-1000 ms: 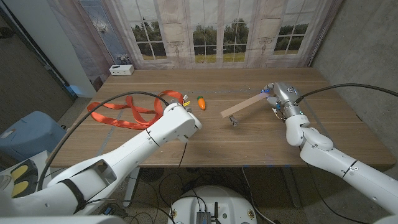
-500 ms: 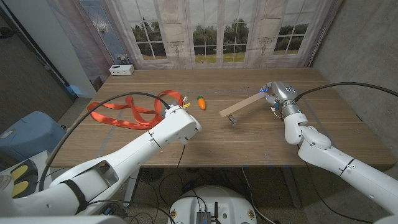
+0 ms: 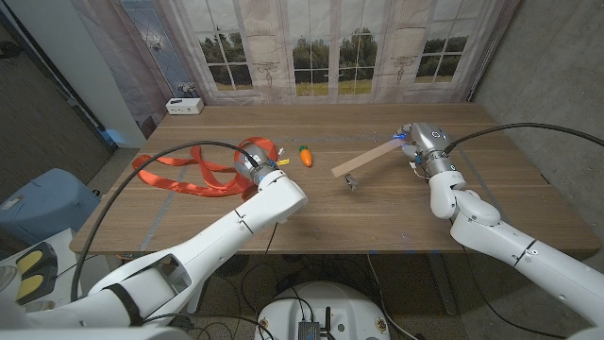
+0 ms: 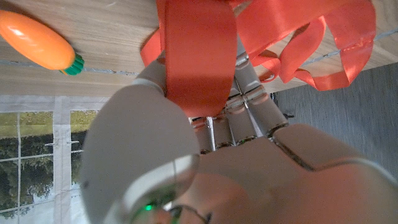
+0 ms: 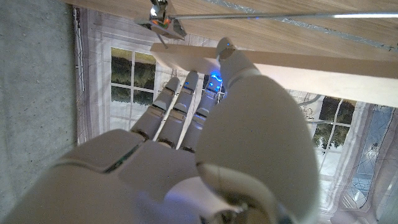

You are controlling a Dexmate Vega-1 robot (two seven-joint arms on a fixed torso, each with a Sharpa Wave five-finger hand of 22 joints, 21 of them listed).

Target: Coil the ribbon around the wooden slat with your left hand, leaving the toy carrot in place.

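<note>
The red-orange ribbon [image 3: 185,174] lies in loose loops on the table's left part. My left hand [image 3: 254,168] is at its right end, and in the left wrist view a wide band of ribbon [image 4: 199,56] runs between the thumb and fingers of this hand [image 4: 249,155], gripped there. The toy carrot [image 3: 305,156] lies just right of that hand, apart from it; the carrot [image 4: 40,40] sits on the wood. My right hand [image 3: 422,146] holds the far end of the pale wooden slat [image 3: 363,161], which slants down toward the table's middle. The slat [image 5: 311,68] crosses above my right hand's fingers [image 5: 186,106].
A small metal clip [image 3: 351,181] stands under the slat's near end; it is the same clip [image 5: 163,18] in the right wrist view. A white box [image 3: 184,106] sits at the table's far left edge. Black cables arc over both arms.
My left hand has moved back and to the left, onto the ribbon's right end, and now holds it. The right hand and slat have shifted slightly left.
</note>
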